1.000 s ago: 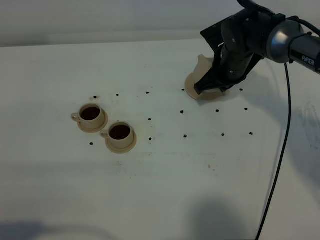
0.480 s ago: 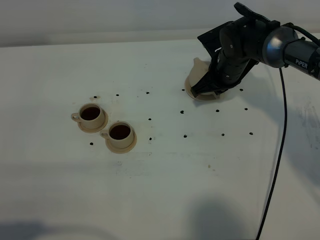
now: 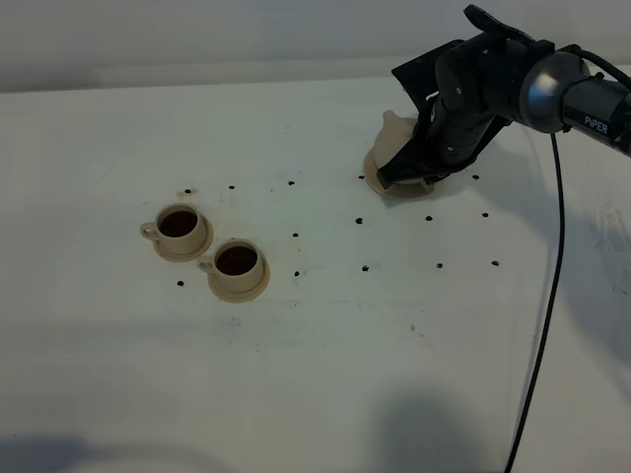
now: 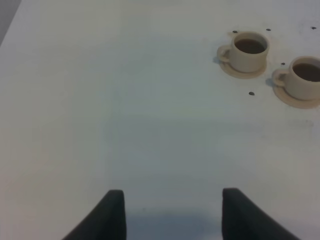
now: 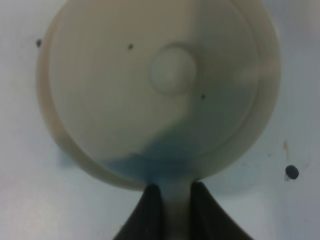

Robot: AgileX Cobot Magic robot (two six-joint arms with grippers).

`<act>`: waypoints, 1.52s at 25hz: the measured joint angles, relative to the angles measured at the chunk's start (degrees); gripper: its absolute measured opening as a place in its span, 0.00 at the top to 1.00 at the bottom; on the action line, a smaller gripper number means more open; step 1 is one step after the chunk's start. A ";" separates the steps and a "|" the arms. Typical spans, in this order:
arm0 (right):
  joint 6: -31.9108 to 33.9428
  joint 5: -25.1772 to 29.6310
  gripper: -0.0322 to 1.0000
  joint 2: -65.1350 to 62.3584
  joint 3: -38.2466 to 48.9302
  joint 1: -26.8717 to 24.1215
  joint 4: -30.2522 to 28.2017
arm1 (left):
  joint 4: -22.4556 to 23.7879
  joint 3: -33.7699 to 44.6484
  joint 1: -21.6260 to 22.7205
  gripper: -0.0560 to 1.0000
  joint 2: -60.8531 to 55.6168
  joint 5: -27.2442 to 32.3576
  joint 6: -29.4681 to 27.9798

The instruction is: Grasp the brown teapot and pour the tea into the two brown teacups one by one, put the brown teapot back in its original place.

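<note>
The brown teapot [image 3: 392, 128] stands on its wide tan saucer [image 3: 379, 178] at the back right, mostly hidden by my right arm, with only its spout side showing. From above, the right wrist view shows its domed lid and knob [image 5: 172, 71]. My right gripper [image 3: 419, 163] [image 5: 175, 194] is shut on the teapot's handle, one finger on each side. Two brown teacups [image 3: 179, 225] [image 3: 237, 261] sit on small saucers at the left, both holding dark tea. They also show in the left wrist view [image 4: 249, 50] [image 4: 306, 76]. My left gripper [image 4: 172, 215] is open over bare table.
Small dark dots [image 3: 365, 267] mark the white table between the cups and the teapot. A black cable [image 3: 550, 296] hangs down from the right arm along the right side of the table.
The right arm has shifted slightly down and left, and the teapot has settled lower over its saucer. The cups have not moved.
</note>
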 joint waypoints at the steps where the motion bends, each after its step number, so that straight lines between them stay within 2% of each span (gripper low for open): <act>1: 0.18 -0.23 0.85 0.00 0.00 0.00 0.00 | 0.00 0.00 0.00 0.55 0.00 0.00 0.00; 4: 0.38 -0.38 0.75 0.00 0.00 0.00 0.00 | 0.00 0.00 0.00 0.55 0.00 0.00 0.00; 7: -0.75 0.97 0.60 -0.06 0.00 0.00 -0.11 | 0.00 0.00 0.00 0.55 0.00 0.00 0.00; 10: -2.59 7.16 0.49 -1.48 0.00 0.00 -0.06 | 0.00 0.00 0.00 0.55 0.00 0.00 0.00; 12: -3.55 12.58 0.45 -3.35 0.00 0.00 0.28 | 0.00 0.00 0.00 0.55 0.00 0.00 0.00; 14: -4.67 19.20 0.44 -5.39 0.00 -0.07 1.18 | 0.00 0.00 0.00 0.55 0.00 0.00 0.00; 17: -6.88 22.43 0.45 -8.99 2.14 -0.16 4.05 | 0.00 0.00 0.00 0.55 0.00 0.00 0.00; 24: -8.65 22.95 0.50 -22.40 17.90 -0.16 9.10 | 0.00 0.00 0.00 0.55 0.00 0.00 0.00; 38: -5.42 20.66 0.51 -61.50 51.75 -0.16 10.46 | 0.00 0.00 0.00 0.55 0.00 0.00 0.00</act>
